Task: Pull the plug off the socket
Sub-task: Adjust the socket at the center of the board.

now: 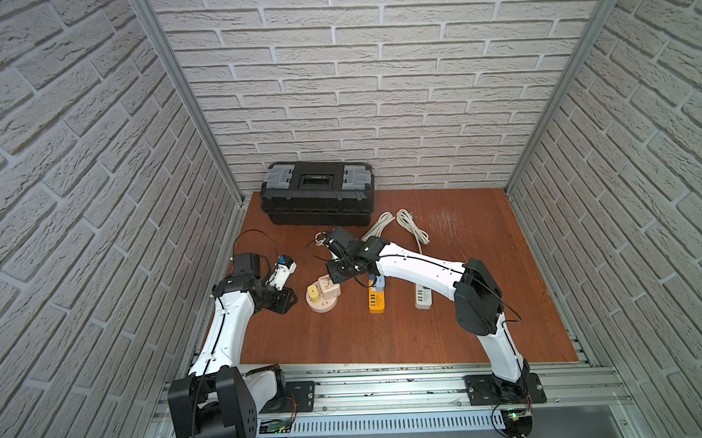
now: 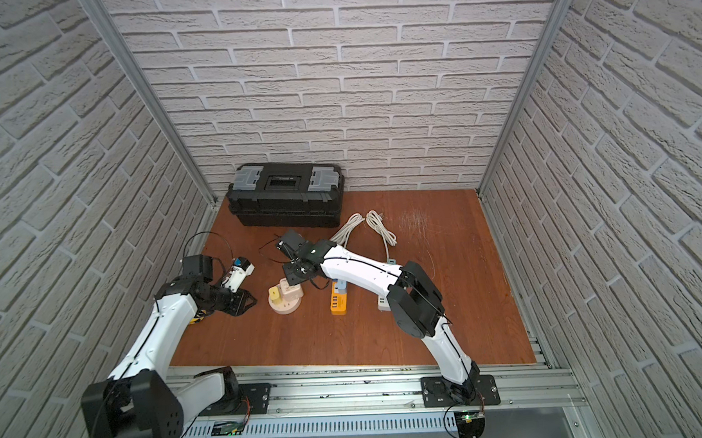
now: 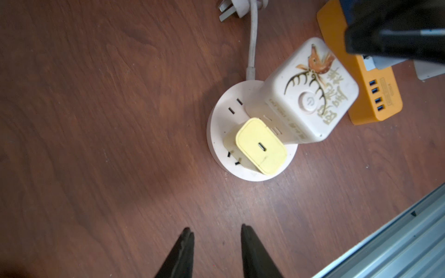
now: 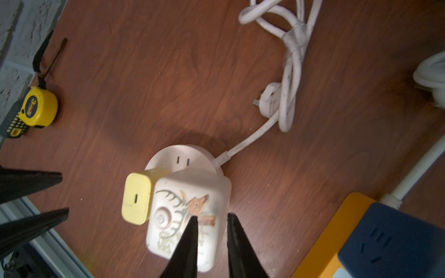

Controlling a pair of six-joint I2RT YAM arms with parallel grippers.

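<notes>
Two things stand plugged into the round socket (image 3: 218,134), which sits on the wooden table (image 3: 96,120) between the arms: a yellow plug (image 3: 261,145) and, touching it, a taller white cube (image 3: 310,91). The plug is pushed into the socket's flat top, so its long axis stands upright. Its end face points up and away from the table and shows one small oval port. It is on the side of the cube nearer the left arm.

From here I can read little. The cube's top carries a drawing of an antlered deer, a few gold Chinese characters and a round button with a power symbol. A line of small print runs down its side, too fine to make out. The orange power strip (image 3: 375,101) nearby has four blue USB ports in a row and a label I can't read. A yellow tape measure (image 4: 38,106) by the wall has markings that are too small as well.

The left gripper (image 3: 216,228) hangs beside the socket on the plug's side, its jaws apart with only bare wood between them. The right gripper (image 4: 212,216) is over the cube's top, with its jaws a narrow gap apart and nothing clamped. Whether they touch the cube I cannot tell.

A bundled white cable (image 4: 292,48) runs from the socket toward the black toolbox (image 1: 317,193) at the back wall.
</notes>
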